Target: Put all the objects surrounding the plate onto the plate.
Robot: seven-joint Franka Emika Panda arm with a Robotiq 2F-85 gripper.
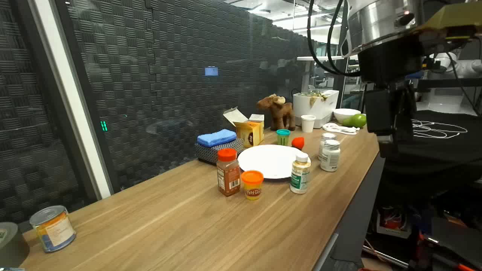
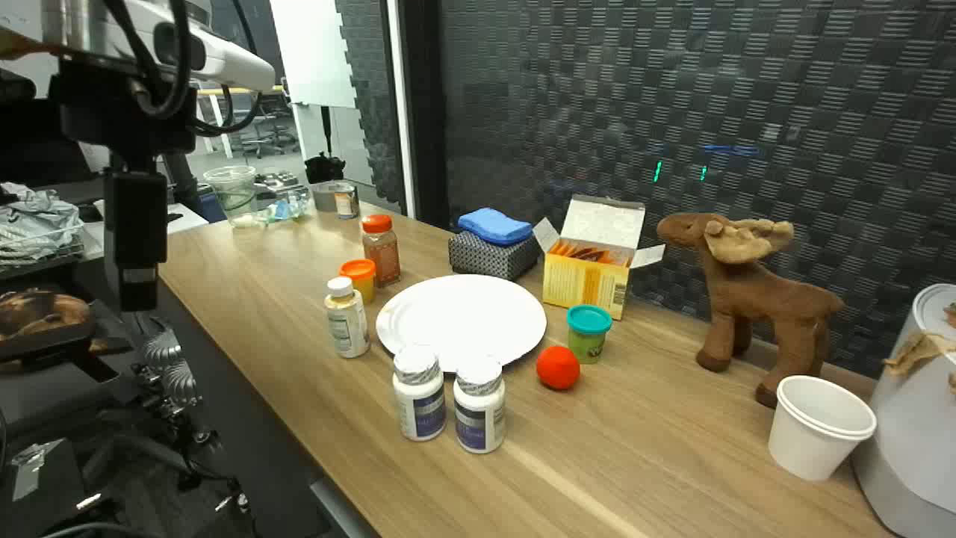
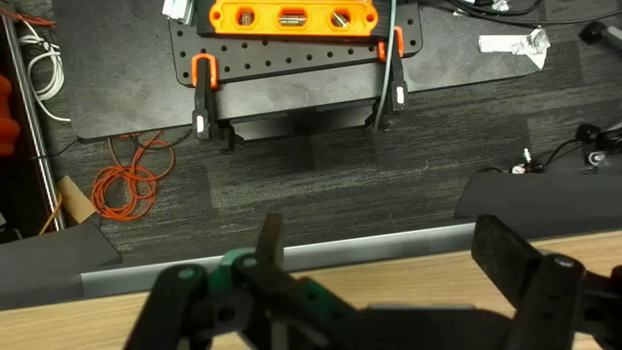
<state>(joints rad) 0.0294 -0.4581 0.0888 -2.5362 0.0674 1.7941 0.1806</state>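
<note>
The white plate (image 1: 263, 162) lies bare on the wooden table, also in an exterior view (image 2: 461, 317). Around it stand a red-lidded spice jar (image 2: 381, 252), an orange-lidded Play-Doh tub (image 1: 252, 185), a white-capped bottle with a green label (image 1: 300, 176), two white pill bottles (image 2: 419, 400) (image 2: 479, 411), a red ball (image 2: 558, 368) and a teal-lidded tub (image 2: 588, 332). My gripper (image 3: 381, 238) is open and empty in the wrist view, its fingers wide apart above the table's front edge. It hangs off to the side of the plate in both exterior views (image 1: 388, 146) (image 2: 138, 288).
Behind the plate are an open yellow box (image 2: 586, 280) and a patterned dark box (image 2: 489, 255) with a blue cloth (image 2: 494, 226) on top. A toy moose (image 2: 762, 299), paper cups (image 2: 818, 426) and a white planter (image 1: 316, 107) stand farther along. A can (image 1: 53, 229) stands at the opposite end.
</note>
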